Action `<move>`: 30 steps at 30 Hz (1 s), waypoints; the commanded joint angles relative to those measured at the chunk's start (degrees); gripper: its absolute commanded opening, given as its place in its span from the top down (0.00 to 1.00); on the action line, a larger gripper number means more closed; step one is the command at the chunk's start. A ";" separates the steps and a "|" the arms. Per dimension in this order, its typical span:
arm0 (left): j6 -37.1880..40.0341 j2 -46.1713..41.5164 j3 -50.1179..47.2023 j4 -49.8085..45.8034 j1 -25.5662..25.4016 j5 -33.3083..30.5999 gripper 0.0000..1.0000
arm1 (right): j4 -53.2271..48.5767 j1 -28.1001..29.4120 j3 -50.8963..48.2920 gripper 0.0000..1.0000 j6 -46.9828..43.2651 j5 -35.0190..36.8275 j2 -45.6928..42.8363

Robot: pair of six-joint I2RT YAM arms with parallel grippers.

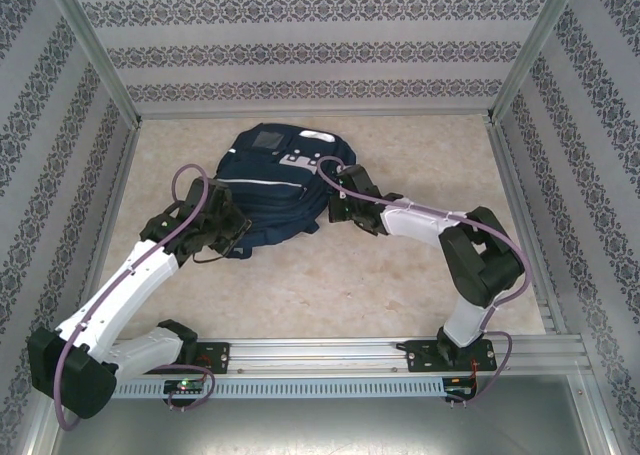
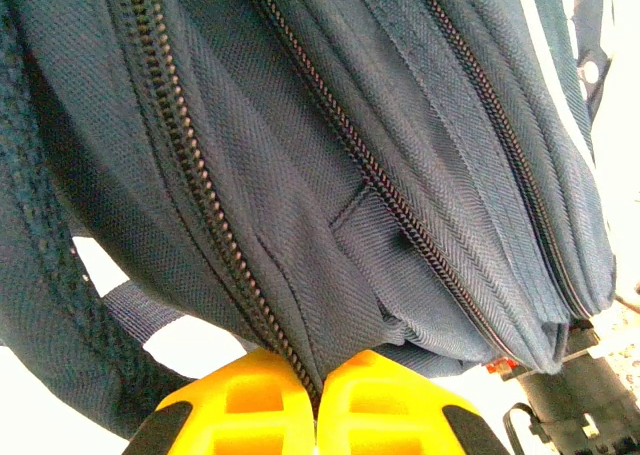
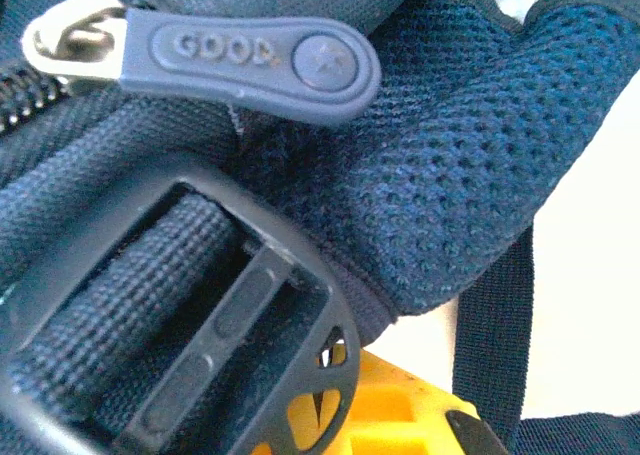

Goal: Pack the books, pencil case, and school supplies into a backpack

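Note:
The navy backpack lies flat on the table behind the middle, its white stripe facing up. My left gripper is at its near left edge. In the left wrist view the gripper is shut on a fold of backpack fabric beside a closed zipper. My right gripper presses against the bag's right side. In the right wrist view its yellow fingers stand together behind a black strap buckle, under mesh padding and a zipper pull. The books, pencil case and school supplies are hidden.
Beige tabletop stretches between the backpack and the metal rail carrying the arm bases. Patterned walls and metal frame posts close in the left, right and back. A dark strap hangs beside the right fingers.

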 commanded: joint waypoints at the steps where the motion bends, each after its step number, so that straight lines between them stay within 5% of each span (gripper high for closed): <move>1: 3.57 -3.65 4.71 -10.05 2.83 -7.40 1.00 | -1.45 -8.69 1.15 1.00 0.47 12.15 2.67; 7: 4.19 -4.04 4.98 -9.73 3.67 -5.88 1.00 | -0.24 -12.17 -0.34 1.00 1.56 7.39 0.80; 13: 1.29 -3.60 0.32 0.42 3.39 0.48 1.00 | -0.71 -9.21 -0.71 0.97 0.81 2.70 -2.55; 15: 0.26 -3.14 -0.48 3.03 2.46 1.54 1.00 | -0.99 -8.92 -0.98 0.91 1.56 2.10 -4.20; 17: -0.39 -2.11 -0.73 4.62 0.77 1.58 1.00 | -1.56 -8.87 -1.15 0.71 2.21 1.59 -5.84; 24: -7.21 4.19 -2.87 16.75 -7.32 1.53 1.00 | -4.43 -9.10 -3.73 0.55 4.03 2.91 -13.42; 30: -11.00 11.02 0.37 21.32 -14.85 -2.59 1.00 | -6.50 -10.10 -7.14 0.52 5.02 5.47 -19.70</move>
